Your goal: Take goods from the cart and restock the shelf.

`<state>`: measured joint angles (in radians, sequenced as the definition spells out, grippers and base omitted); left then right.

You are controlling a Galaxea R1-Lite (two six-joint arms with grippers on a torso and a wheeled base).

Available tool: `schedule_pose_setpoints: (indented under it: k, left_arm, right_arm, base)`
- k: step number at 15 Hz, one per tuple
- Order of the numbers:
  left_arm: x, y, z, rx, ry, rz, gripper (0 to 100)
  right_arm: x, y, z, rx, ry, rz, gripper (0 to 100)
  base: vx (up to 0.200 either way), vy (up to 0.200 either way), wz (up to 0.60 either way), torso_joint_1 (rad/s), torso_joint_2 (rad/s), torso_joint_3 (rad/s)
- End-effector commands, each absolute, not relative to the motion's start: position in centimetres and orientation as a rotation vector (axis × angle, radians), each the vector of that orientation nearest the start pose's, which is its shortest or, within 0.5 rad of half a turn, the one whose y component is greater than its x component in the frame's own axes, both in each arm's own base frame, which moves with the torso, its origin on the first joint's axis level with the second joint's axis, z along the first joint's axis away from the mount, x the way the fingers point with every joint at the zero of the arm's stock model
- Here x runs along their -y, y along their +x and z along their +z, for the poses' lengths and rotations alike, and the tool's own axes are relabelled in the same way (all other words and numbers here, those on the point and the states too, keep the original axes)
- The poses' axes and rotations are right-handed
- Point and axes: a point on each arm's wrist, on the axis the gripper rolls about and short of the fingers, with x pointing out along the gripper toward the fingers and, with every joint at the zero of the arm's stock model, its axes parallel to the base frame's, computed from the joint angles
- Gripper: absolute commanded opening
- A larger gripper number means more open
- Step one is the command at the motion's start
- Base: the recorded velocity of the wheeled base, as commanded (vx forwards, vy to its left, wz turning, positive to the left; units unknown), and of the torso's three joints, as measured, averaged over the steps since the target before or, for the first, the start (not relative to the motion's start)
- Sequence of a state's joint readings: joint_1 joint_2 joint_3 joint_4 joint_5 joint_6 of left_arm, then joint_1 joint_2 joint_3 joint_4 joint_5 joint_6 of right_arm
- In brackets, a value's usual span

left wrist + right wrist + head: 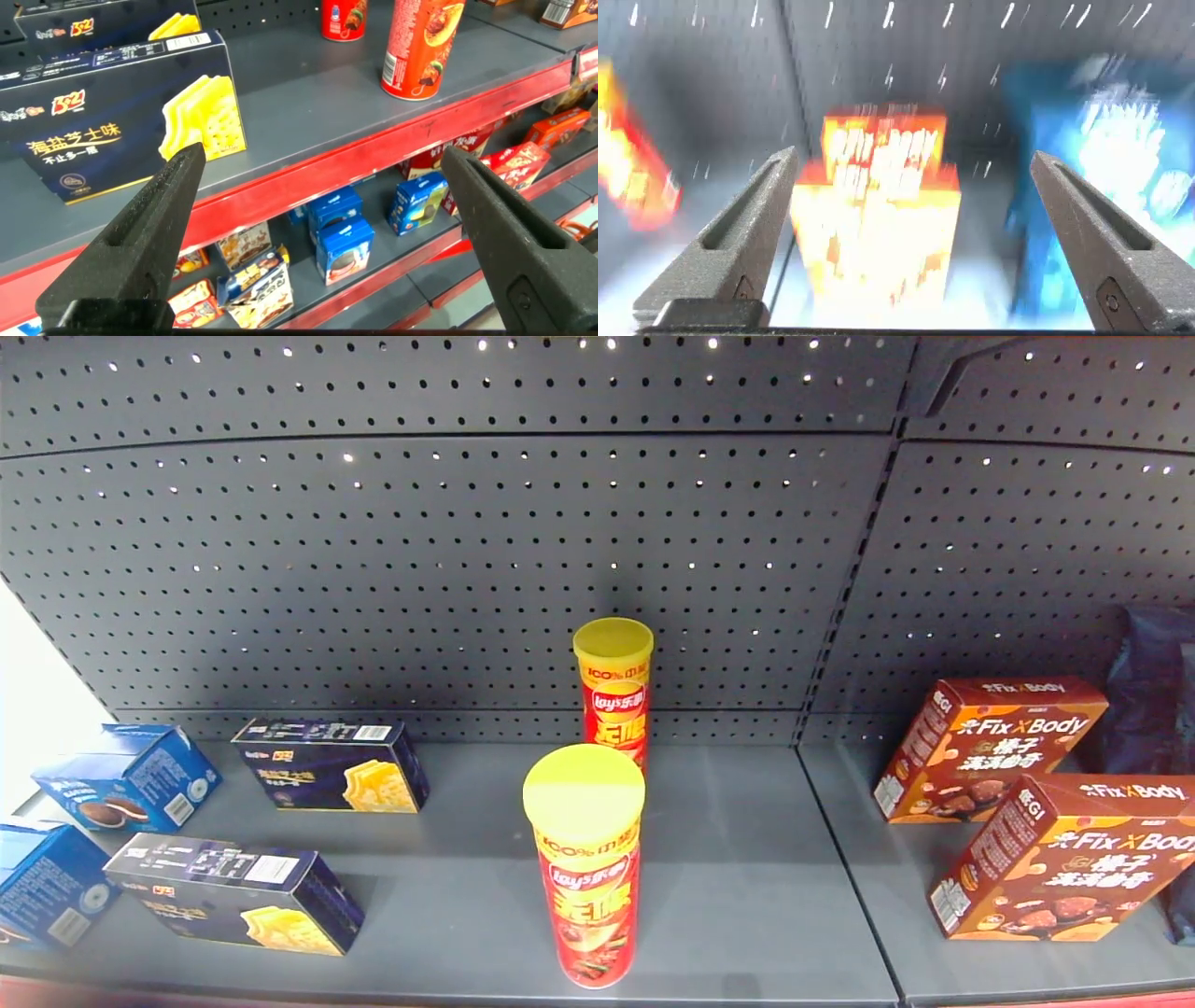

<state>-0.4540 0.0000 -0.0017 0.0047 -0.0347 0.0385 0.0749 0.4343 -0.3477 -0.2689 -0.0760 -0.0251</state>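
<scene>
Shelf (pixel 747 859): front can (pixel 588 877) stands upright near the front edge, yellow lid on. Rear can (pixel 614 695) stands upright straight behind the front can, against the pegboard (pixel 467 569), apart from it.

Left of the front can: two dark boxes (pixel 331 765) (pixel 238 893), one farther back, one nearer the edge. Beyond them, two blue boxes (pixel 131 777) (pixel 47 882).

Right of the front can, on the next bay: two brown boxes (pixel 990 747) (pixel 1064 859), both upright.

Left gripper (pixel 322 163): fingers spread wide, nothing between them. It hangs off the shelf's red front edge, left of the front can, with the nearer dark box just ahead.

Right gripper (pixel 913 159): fingers spread wide, gripping nothing. The view is blurred; an orange-brown box shows beyond the gap, well right of the front can.
</scene>
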Motion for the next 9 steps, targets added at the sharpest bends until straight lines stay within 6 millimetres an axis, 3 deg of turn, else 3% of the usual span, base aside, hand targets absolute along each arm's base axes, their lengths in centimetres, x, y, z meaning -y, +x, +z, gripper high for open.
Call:
schedule_pose_setpoints:
  k: [1, 6, 9]
  left_arm:
    - [-0.94, -2.09, 7.54, 0.006, 0.038, -0.488, 100]
    - [-0.94, -2.09, 7.54, 0.006, 0.038, -0.488, 100]
    - [-0.93, -2.1, 7.54, 0.006, 0.038, -0.489, 100]
  right_arm:
    - [0.18, -0.2, 19.84, 0.223, -0.01, -0.001, 100]
    - [0.13, 0.29, 19.84, 0.202, -0.012, 0.011, 100]
    - [0.07, 0.27, 18.85, 0.183, -0.017, 0.019, 100]
  base:
    - [0.0, 0.0, 0.0, 0.0, 0.0, 0.0]
    - [0.0, 0.0, 0.0, 0.0, 0.0, 0.0]
    - [0.0, 0.0, 0.0, 0.0, 0.0, 0.0]
